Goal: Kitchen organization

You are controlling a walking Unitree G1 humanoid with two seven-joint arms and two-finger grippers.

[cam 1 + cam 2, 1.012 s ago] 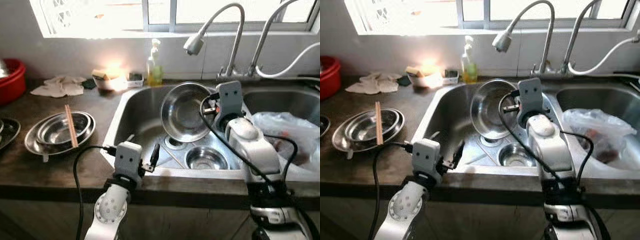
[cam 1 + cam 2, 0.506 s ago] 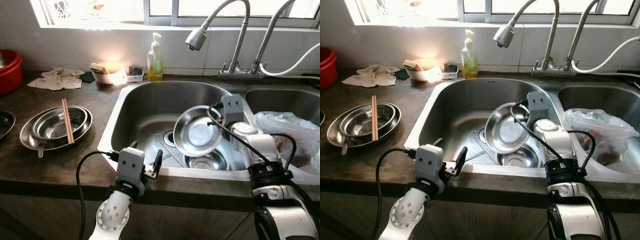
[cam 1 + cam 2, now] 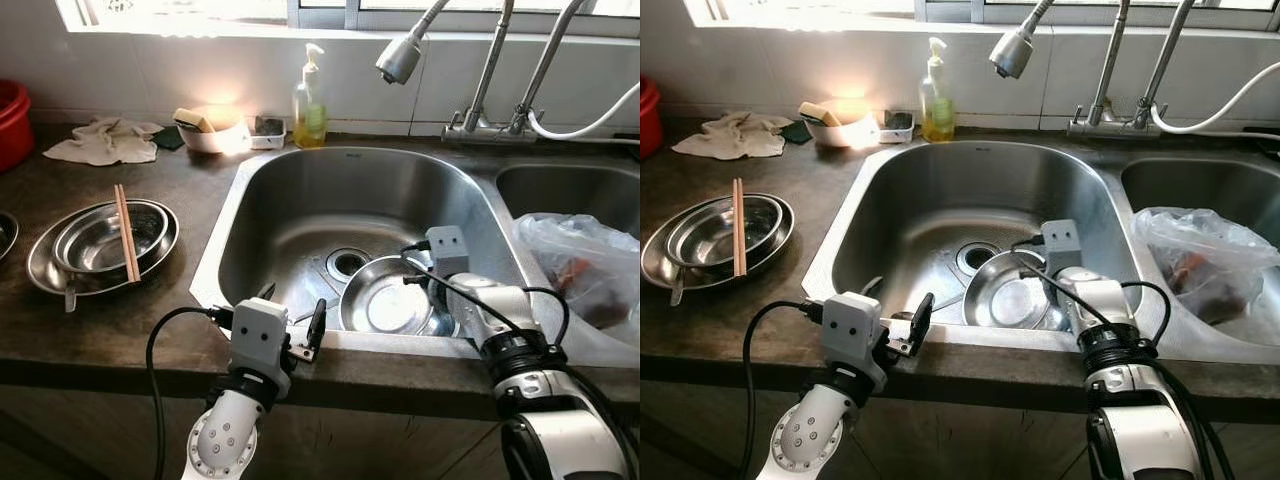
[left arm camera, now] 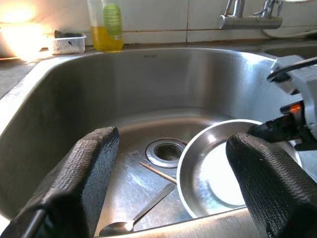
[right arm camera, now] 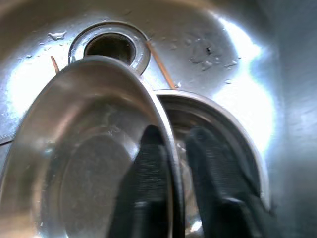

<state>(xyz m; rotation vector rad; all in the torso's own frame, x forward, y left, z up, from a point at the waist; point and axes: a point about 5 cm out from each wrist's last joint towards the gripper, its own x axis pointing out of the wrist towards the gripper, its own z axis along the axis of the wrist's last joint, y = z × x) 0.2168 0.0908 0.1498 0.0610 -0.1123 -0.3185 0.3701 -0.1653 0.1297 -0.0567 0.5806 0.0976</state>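
A steel bowl [image 3: 383, 305] lies low in the left sink basin [image 3: 300, 200], tilted over a smaller steel bowl [image 5: 238, 141] that it mostly hides. My right gripper [image 5: 174, 173] is shut on the big bowl's rim, one finger [image 5: 148, 168] inside it and the other finger [image 5: 208, 168] outside; the gripper [image 3: 432, 305] is at the bowl's right side. My left gripper [image 3: 292, 310] stays open over the sink's front edge with nothing between its fingers [image 4: 94, 163]. The bowl [image 4: 218, 173] lies beyond them.
Stacked steel dishes [image 3: 100, 248] with chopsticks [image 3: 125, 245] across them sit on the left counter. A spoon [image 4: 130, 224] and a chopstick [image 4: 157, 171] lie near the drain [image 3: 348, 263]. The right basin holds a plastic bag [image 3: 580, 260]. A soap bottle [image 3: 310, 90] and faucets [image 3: 405, 58] stand behind.
My right gripper has brought the steel bowl down from upright high in the sink to low over the small bowl. The camera has shifted. The left gripper has shifted a little and come lower.
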